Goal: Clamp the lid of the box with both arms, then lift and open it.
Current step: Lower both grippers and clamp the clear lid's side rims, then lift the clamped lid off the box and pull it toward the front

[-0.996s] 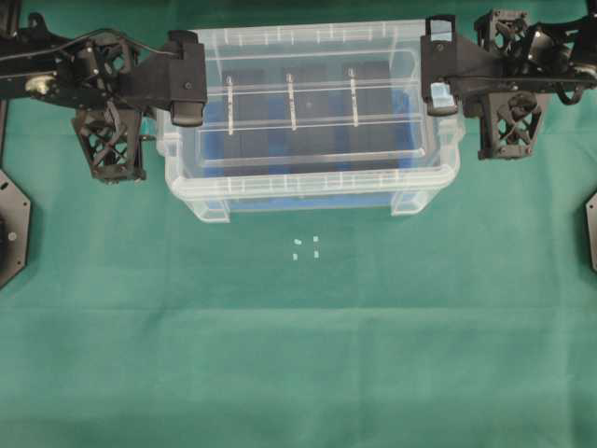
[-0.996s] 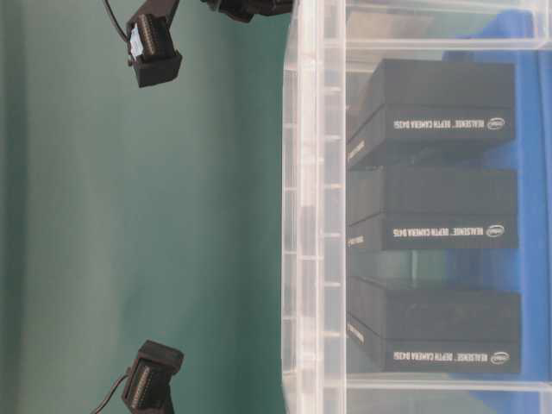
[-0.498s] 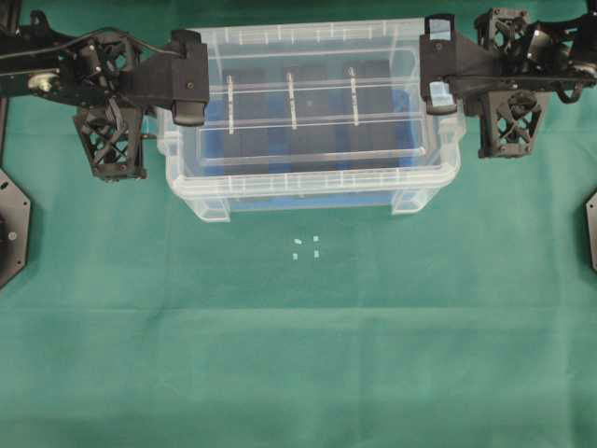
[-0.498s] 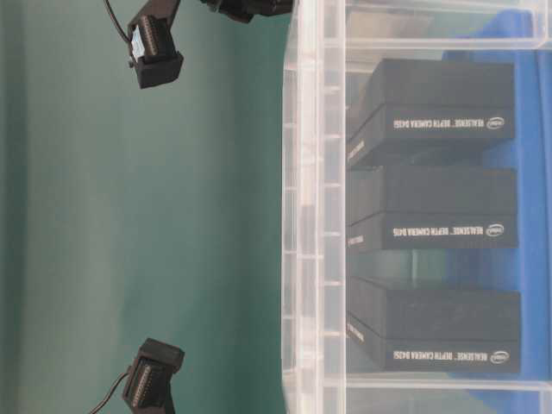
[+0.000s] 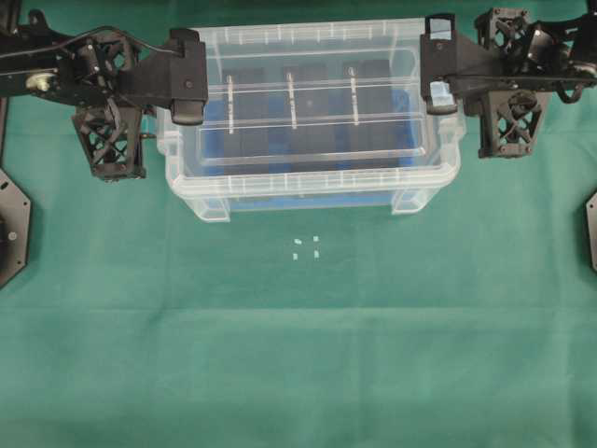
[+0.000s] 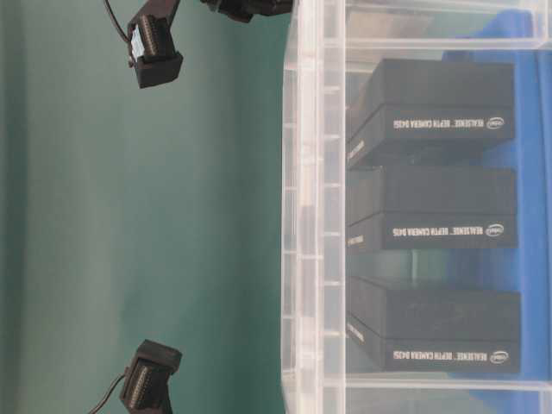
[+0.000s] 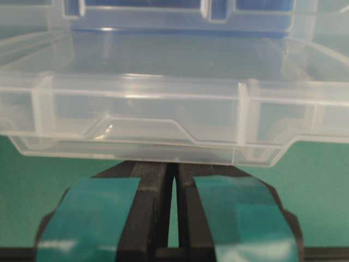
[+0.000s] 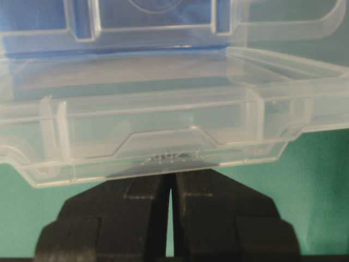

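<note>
The clear lid (image 5: 308, 140) rests on the box (image 5: 308, 194), a deep clear tub with a blue bottom. Three black blocks (image 6: 431, 207) with white lettering lie inside the box (image 6: 315, 216). My left gripper (image 5: 189, 89) is shut on the lid's left short end. My right gripper (image 5: 438, 79) is shut on its right short end. In the left wrist view the teal-taped gripper (image 7: 173, 166) pinches the lid's edge (image 7: 142, 103). In the right wrist view the black gripper (image 8: 170, 177) does the same on its end of the lid (image 8: 152, 120).
Green cloth (image 5: 298, 355) covers the table. Small white marks (image 5: 306, 247) lie on it just in front of the box. Black base plates sit at the left edge (image 5: 11, 229) and right edge (image 5: 591, 229).
The left arm has stayed in place. The lid stays gripped at both ends; the right arm has hardly moved.
</note>
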`<action>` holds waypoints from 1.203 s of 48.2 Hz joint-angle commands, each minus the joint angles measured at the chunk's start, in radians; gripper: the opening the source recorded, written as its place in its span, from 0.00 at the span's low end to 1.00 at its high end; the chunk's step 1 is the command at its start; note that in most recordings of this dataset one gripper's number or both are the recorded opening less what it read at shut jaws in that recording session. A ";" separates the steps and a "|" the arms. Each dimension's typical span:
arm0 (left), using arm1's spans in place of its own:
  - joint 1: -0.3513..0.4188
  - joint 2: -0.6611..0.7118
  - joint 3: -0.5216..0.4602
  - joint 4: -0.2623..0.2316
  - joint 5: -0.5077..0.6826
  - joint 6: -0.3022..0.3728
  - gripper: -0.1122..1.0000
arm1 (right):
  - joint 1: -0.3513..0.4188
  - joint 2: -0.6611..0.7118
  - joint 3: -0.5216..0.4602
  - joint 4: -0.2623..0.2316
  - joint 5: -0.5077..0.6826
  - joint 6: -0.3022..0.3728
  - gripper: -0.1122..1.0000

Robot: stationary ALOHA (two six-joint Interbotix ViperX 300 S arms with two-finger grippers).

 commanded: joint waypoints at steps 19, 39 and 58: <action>-0.003 -0.018 -0.132 -0.006 0.058 0.000 0.11 | 0.021 -0.034 -0.109 0.005 0.029 0.017 0.10; -0.015 -0.020 -0.193 -0.005 0.130 -0.003 0.11 | 0.040 -0.051 -0.179 0.005 0.109 0.017 0.10; -0.020 -0.081 -0.204 -0.005 0.170 -0.028 0.11 | 0.061 -0.051 -0.242 0.005 0.186 0.020 0.10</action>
